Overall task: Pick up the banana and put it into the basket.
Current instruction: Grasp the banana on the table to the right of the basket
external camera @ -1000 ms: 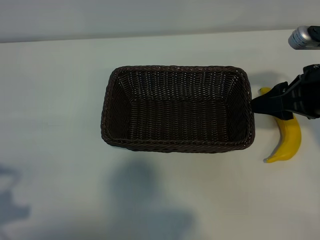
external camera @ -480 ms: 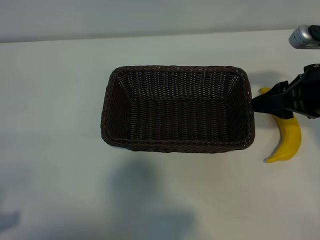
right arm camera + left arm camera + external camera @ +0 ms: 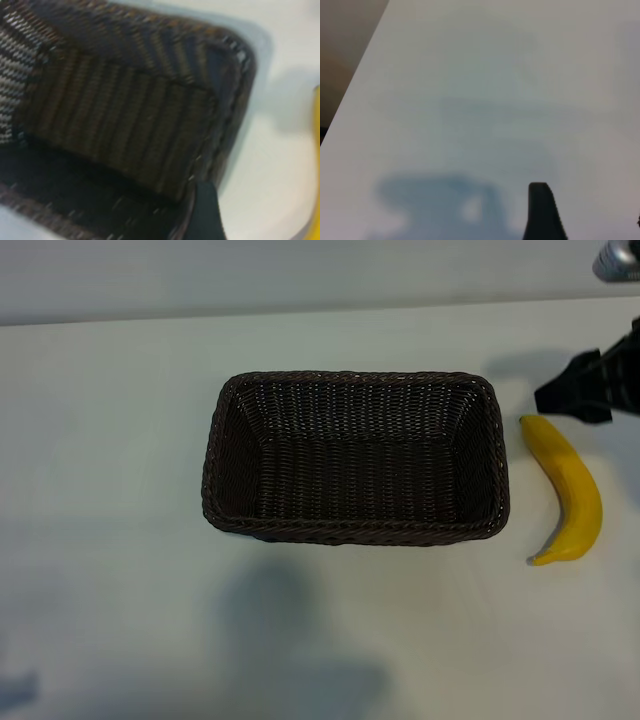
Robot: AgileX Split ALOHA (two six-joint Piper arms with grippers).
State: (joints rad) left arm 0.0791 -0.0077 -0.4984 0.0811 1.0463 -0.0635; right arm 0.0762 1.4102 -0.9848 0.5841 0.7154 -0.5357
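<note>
Exterior view: the right end effector [image 3: 556, 397], a matte black angular piece, hangs at the right edge over the smooth white tabletop [image 3: 110, 440]. Its fingers stand apart and hold nothing. Just below its tip lies the banana [image 3: 573, 487], a smooth bright yellow crescent, apart from the fingers and resting on the tabletop. Off to the side of the end effector, beyond the banana's upper end, sits the basket [image 3: 355, 529], a rectangular dark brown wicker weave with rounded corners and a braided rim; the banana lies just beside its short wall, outside it.

Left wrist view: one dark, rounded fingertip [image 3: 543, 214] of the left end effector shows over bare, pale tabletop [image 3: 485, 90] with a soft grey shadow; its fingers are spread and grip nothing.

Right wrist view: ahead of a black fingertip [image 3: 205, 212] the basket's [image 3: 125, 135] ribbed woven floor and wall fill the frame, and a sliver of yellow banana [image 3: 316, 165] shows at the edge.
</note>
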